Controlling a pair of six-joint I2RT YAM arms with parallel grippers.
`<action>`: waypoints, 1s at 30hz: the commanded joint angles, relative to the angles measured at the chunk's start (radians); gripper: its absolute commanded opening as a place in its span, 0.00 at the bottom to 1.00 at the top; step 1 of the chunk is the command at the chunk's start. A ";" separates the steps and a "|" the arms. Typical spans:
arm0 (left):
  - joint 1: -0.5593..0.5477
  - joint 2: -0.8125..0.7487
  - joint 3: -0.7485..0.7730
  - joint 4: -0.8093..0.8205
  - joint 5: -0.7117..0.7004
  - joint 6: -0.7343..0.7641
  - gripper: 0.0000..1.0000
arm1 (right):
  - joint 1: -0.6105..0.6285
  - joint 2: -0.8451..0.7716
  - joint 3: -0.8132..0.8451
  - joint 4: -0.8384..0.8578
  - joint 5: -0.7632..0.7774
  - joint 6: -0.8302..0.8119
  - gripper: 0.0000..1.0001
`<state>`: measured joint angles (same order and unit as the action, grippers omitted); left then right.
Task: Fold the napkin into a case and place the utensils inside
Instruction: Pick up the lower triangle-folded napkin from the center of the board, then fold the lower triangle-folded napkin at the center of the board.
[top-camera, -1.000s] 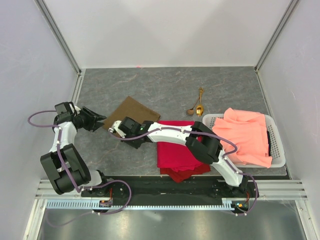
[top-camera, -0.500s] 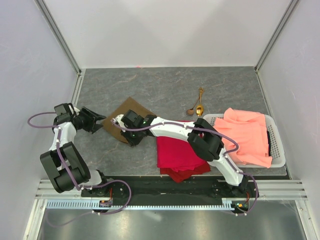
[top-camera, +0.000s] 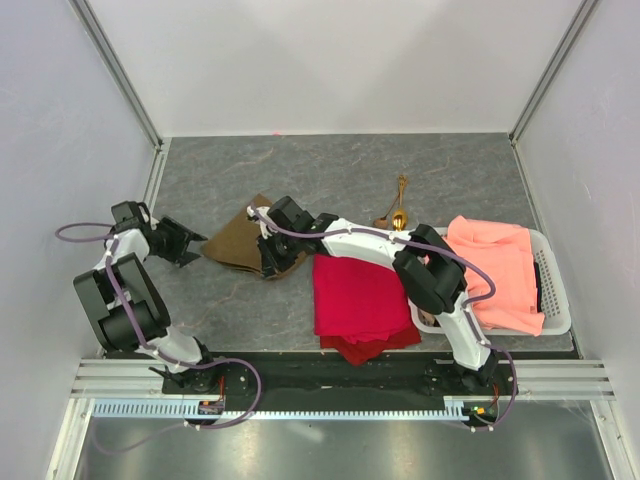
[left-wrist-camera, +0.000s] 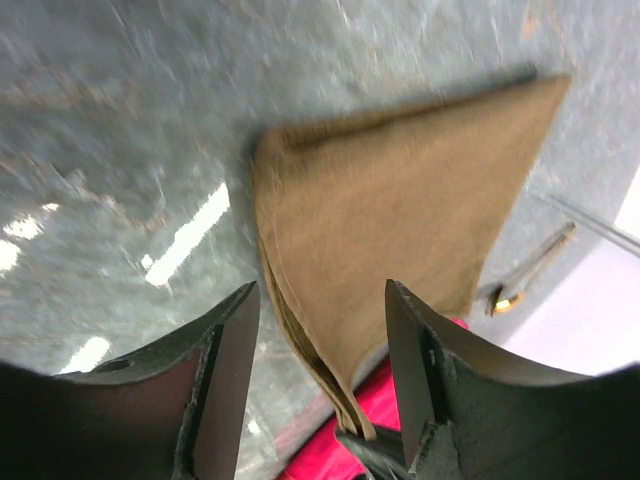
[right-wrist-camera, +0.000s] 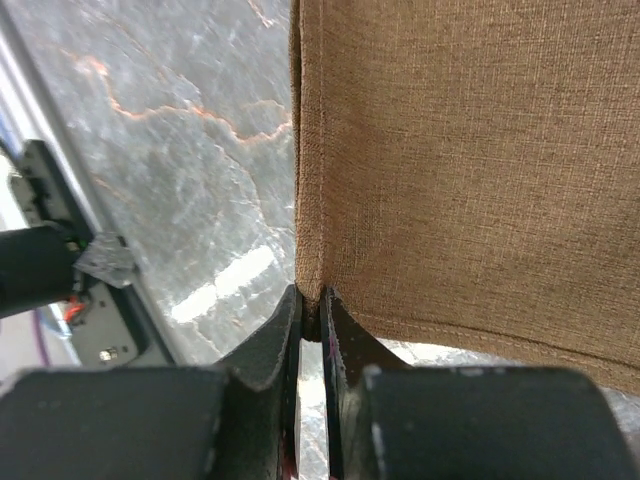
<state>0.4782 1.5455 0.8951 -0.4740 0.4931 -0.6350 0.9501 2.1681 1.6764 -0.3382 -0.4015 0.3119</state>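
The olive-brown napkin (top-camera: 235, 240) lies doubled over on the grey table, left of centre. My right gripper (top-camera: 268, 258) is shut on its near corner, and the right wrist view shows the cloth edge (right-wrist-camera: 312, 270) pinched between the jaws. My left gripper (top-camera: 196, 243) stands open just left of the napkin, touching nothing. In the left wrist view the napkin (left-wrist-camera: 400, 200) rises beyond the spread fingers (left-wrist-camera: 225, 380). Two gold utensils (top-camera: 397, 205) lie together further right and back. No case shape shows.
A bright red cloth (top-camera: 358, 300) lies right of the napkin, under the right arm. A white basket (top-camera: 556, 290) at the right holds a salmon-orange cloth (top-camera: 495, 270). Walls close in the left, back and right sides.
The right gripper has risen with the napkin corner, drawing the flat cloth over into a smaller doubled shape. The left gripper has opened wider and drawn back a little to the left.
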 joint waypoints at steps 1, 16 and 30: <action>0.007 0.037 0.070 -0.017 -0.056 0.054 0.58 | -0.020 -0.059 -0.015 0.103 -0.085 0.073 0.00; 0.011 0.047 0.002 0.041 -0.045 -0.032 0.55 | -0.117 -0.073 -0.089 0.289 -0.209 0.272 0.00; 0.017 0.085 0.018 0.066 0.002 -0.040 0.53 | -0.181 -0.067 -0.098 0.393 -0.273 0.372 0.00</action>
<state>0.4881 1.6119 0.8982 -0.4538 0.4553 -0.6415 0.7841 2.1548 1.5841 -0.0326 -0.6289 0.6430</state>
